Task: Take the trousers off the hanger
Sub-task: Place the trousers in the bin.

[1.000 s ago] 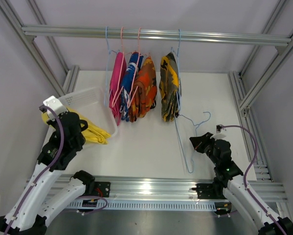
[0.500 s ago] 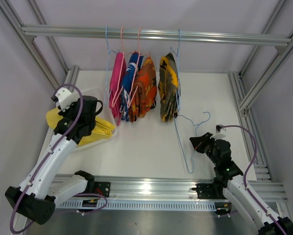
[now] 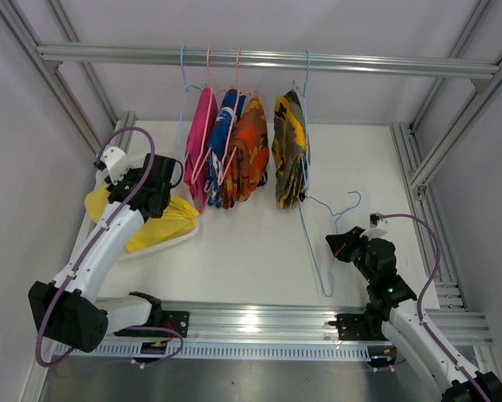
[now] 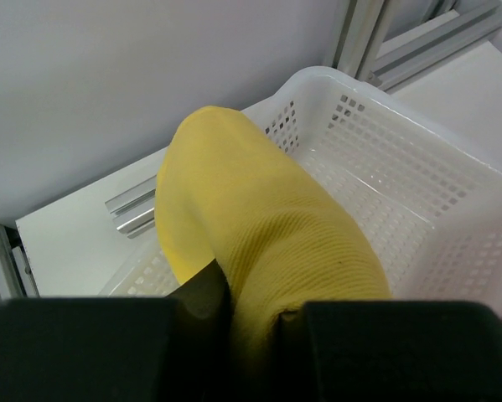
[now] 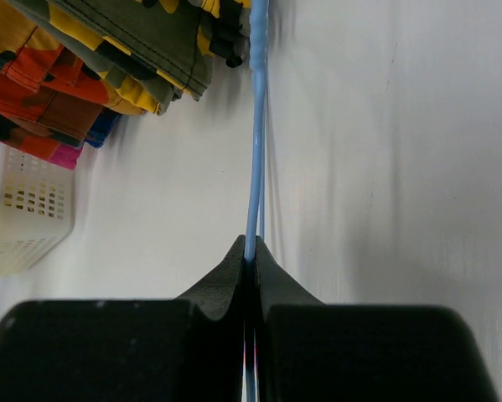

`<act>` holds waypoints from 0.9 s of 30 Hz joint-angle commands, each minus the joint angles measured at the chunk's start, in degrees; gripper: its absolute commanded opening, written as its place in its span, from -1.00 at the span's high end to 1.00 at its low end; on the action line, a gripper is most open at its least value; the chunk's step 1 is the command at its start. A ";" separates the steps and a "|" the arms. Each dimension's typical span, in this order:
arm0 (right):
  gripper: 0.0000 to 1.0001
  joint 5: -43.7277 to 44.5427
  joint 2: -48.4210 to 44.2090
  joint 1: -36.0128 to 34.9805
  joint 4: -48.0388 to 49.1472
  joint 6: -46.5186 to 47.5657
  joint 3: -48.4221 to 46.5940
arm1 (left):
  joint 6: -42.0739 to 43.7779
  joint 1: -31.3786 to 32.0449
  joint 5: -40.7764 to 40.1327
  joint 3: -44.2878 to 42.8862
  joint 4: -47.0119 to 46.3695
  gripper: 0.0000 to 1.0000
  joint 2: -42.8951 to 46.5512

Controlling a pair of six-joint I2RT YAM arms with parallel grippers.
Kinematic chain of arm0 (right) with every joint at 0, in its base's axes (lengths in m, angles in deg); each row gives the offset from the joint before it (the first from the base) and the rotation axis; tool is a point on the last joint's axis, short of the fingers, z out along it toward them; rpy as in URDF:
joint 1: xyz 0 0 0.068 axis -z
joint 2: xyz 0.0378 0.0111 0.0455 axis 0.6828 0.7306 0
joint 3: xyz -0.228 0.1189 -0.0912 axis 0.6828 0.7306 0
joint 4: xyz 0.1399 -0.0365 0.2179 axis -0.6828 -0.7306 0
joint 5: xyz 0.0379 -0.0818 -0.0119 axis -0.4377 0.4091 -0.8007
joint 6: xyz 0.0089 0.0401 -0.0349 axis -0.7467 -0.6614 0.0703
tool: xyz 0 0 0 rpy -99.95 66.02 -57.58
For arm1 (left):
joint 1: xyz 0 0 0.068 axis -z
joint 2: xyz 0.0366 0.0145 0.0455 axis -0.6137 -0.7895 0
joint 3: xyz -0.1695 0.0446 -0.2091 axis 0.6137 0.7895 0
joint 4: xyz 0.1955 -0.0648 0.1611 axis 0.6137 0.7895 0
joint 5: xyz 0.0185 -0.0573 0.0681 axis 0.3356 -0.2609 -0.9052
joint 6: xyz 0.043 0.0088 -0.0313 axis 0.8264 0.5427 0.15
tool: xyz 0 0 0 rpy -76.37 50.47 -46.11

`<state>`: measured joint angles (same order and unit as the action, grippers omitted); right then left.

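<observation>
Right gripper (image 5: 251,251) is clenched on the wire of the blue hanger (image 5: 256,126), which is held up in the air in front of the right arm with its hook toward the far right. Left gripper (image 4: 251,306) is pinched on the yellow trousers (image 4: 259,218): cloth is bunched between the fingers and held over the white basket (image 4: 452,193) at the table's left edge, near the frame post. From the top view the yellow cloth drapes across the basket and hides most of it; can't tell if it touches the basket floor. Further back, 4 pairs hang under the rail (image 3: 359,64). Left to right: pink pair (image 3: 202,142), blue-white pair (image 3: 226,126) and orange camo pair (image 3: 249,146), those 3 packed together and touching, then the yellow-dark camo pair (image 3: 288,151) slightly apart on the right. The blue hanger's far end sits just below the yellow-dark camo pair; can't tell if they touch.
</observation>
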<state>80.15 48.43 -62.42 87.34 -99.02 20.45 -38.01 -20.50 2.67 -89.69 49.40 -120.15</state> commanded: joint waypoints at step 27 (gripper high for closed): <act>1.00 -2.24 4.29 0.55 5.02 2.97 -0.92 | 10.37 -2.60 2.07 -13.05 -10.61 -0.99 -8.70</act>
<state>78.84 52.58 -62.05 89.18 -97.49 20.45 -31.95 -22.24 5.44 -100.73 45.42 -133.42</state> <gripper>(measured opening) 0.021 0.994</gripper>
